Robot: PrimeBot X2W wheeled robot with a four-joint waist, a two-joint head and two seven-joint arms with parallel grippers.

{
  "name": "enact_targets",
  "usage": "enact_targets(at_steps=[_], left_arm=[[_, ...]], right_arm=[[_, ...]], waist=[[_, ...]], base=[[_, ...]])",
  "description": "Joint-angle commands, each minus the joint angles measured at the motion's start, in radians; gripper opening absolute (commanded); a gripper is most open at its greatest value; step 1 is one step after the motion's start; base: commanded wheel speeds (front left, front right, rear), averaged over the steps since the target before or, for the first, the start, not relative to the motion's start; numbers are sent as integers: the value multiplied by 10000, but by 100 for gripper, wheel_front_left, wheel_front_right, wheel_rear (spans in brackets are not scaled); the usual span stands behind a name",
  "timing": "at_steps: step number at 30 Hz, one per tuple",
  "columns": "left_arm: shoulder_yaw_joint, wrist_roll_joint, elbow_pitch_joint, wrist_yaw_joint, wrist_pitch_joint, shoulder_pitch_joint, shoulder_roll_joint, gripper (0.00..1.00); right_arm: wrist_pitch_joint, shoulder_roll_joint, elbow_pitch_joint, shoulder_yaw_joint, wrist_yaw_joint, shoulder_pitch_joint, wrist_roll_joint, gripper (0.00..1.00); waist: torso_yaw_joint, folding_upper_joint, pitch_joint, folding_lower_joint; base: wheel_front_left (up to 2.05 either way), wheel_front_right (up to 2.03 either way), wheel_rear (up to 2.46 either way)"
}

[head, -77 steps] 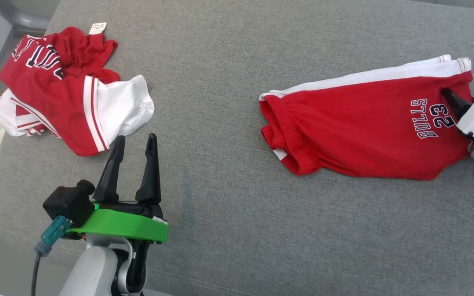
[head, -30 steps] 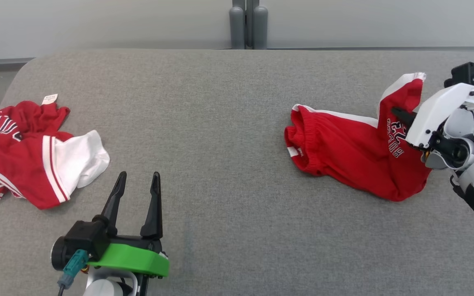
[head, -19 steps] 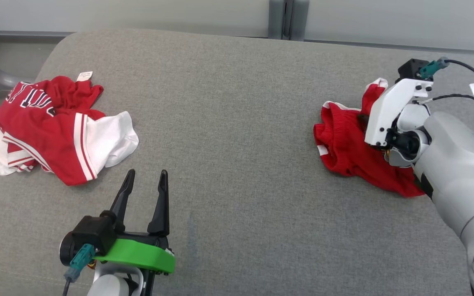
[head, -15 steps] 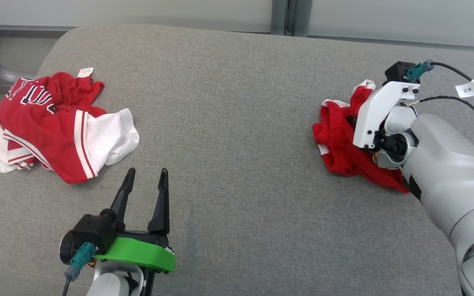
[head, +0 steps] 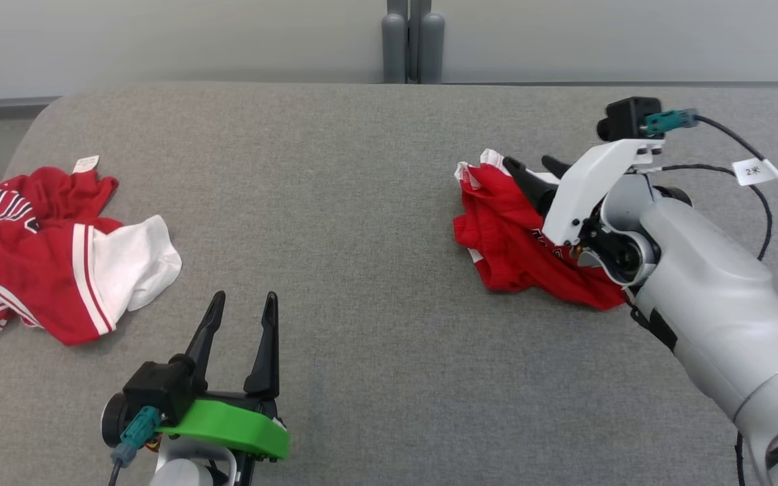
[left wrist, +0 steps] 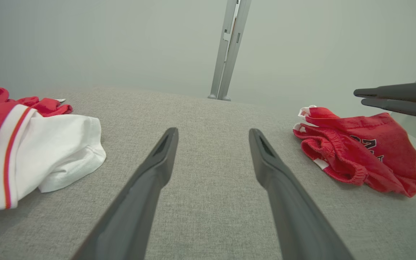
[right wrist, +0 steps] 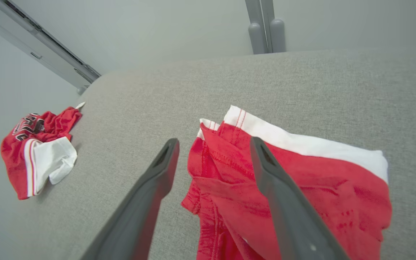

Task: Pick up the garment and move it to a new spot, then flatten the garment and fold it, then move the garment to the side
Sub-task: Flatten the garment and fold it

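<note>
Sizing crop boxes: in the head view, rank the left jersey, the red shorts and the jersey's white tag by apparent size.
1. jersey, even cut off at the picture's left edge.
2. red shorts, partly behind the right gripper.
3. white tag, far smallest.

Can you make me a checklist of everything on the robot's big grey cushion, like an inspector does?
surface: grey fabric cushion, smooth and flat.
job's things: red shorts, bunched up on the right side, white trim showing.
clutter: crumpled red and white jersey at the left end.
grippers: left gripper open, over bare cushion; right gripper open, above the shorts, holding nothing.
cables: black cables with a white tag loop off the right arm.
surroundings: pale wall and a grey post behind.
</note>
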Motion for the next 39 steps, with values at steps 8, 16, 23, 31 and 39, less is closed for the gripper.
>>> enact_targets(at_steps=[8, 16, 23, 31, 39], left_arm=[[42, 69, -23, -56, -31, 380, 18, 100], [17, -48, -64, -25, -31, 344, 16, 100], [-113, 15, 8, -64, -32, 6, 17, 100], [-114, 65, 124, -79, -32, -221, 17, 100], [-81, 71, 189, -52, -32, -337, 15, 100]], right_arm=[[-2292, -2017, -1502, -1198, 0, 1357, 334, 100], [-2723, -2886, -769, -2341, 0, 2690, 495, 100], [-2360, -2381, -22, -2371, 0, 2285, 220, 88], [-1380, -1712, 655, -1965, 0, 1542, 138, 0], [-469, -1069, 1171, -1889, 0, 1309, 717, 0]], waist=[[-623, 0, -680, 0], [-471, 0, -422, 0], [-203, 0, -154, 0], [302, 0, 239, 0], [716, 0, 406, 0]], base=[[0, 0, 0], [0, 0, 0], [0, 0, 0], [0, 0, 0], [0, 0, 0]])
